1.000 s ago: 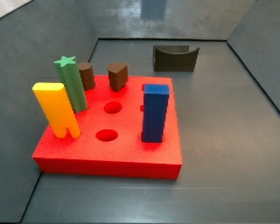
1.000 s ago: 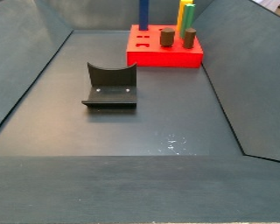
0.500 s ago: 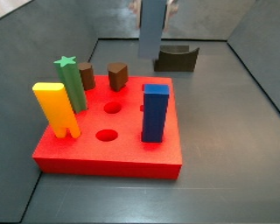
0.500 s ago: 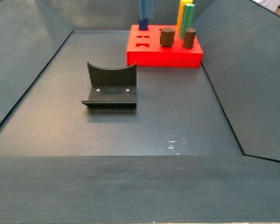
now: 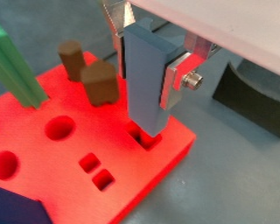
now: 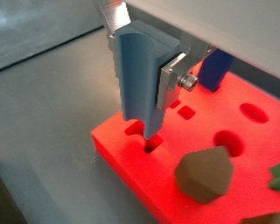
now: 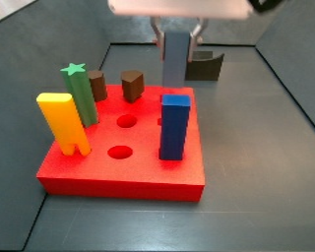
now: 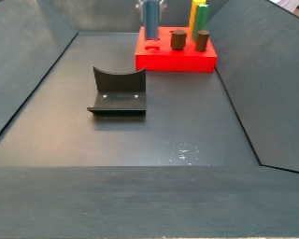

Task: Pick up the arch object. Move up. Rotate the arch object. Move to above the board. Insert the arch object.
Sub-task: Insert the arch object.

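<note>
The pincer (image 5: 149,54) grips the arch object (image 5: 145,83), just above the board (image 5: 143,188).

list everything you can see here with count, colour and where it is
board: 1, bright red, on the grey floor, round and square holes in its top
arch object: 1, pale steel-blue, upright between the jaws, lower end at a slot near the board's edge
square post: 1, dark blue, standing in the board
yellow post: 1, yellow, notched foot, at a board corner
star post: 1, green, in the board beside the yellow post
brown pegs: 2, brown, short, in the board
fixture: 1, dark, on the floor apart from the board
gripper: 1, silver fingers, over the board, jaws closed on the arch object
</note>
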Tool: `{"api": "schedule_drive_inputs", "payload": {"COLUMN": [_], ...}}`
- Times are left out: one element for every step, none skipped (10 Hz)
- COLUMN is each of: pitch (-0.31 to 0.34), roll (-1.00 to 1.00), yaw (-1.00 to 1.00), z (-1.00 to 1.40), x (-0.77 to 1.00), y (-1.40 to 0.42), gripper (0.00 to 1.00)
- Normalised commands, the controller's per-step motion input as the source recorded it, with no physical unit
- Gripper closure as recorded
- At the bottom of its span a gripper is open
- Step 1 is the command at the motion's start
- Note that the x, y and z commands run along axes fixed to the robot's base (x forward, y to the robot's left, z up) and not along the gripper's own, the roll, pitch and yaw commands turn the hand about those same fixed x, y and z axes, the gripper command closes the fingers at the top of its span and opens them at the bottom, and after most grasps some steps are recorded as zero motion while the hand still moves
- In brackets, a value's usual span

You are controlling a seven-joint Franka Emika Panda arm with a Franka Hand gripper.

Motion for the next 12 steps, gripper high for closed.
{"api": "schedule_drive_inputs", "payload": {"pitch": [0.0, 0.0, -0.001, -0.01, 0.0, -0.043, -0.044, -0.044, -0.03, 0.0, 0.0, 0.0], "roll": [0.22, 0.16, 0.08, 0.04, 0.01, 0.0, -0.01, -0.04, -0.02, 0.0, 0.04, 0.06], "yaw": [0.0, 0.03, 0.03, 0.02, 0.03, 0.01, 0.0, 0.0, 0.0, 0.0, 0.0, 0.0], "z": [-0.57, -0.5, -0.42, -0.33, -0.29, -0.32, -0.34, -0.37, -0.44, -0.53, -0.57, -0.52], "x": [0.0, -0.05, -0.09, -0.24, -0.16, -0.05, 0.0, 0.08, 0.08, 0.0, 0.0, -0.03], "y": [0.0, -0.01, 0.0, 0.0, -0.05, -0.12, -0.19, -0.19, -0.06, 0.0, 0.09, 0.14], "gripper": [1.0, 1.0, 1.0, 1.0, 1.0, 1.0, 1.0, 1.0, 1.0, 1.0, 1.0, 1.0]}}
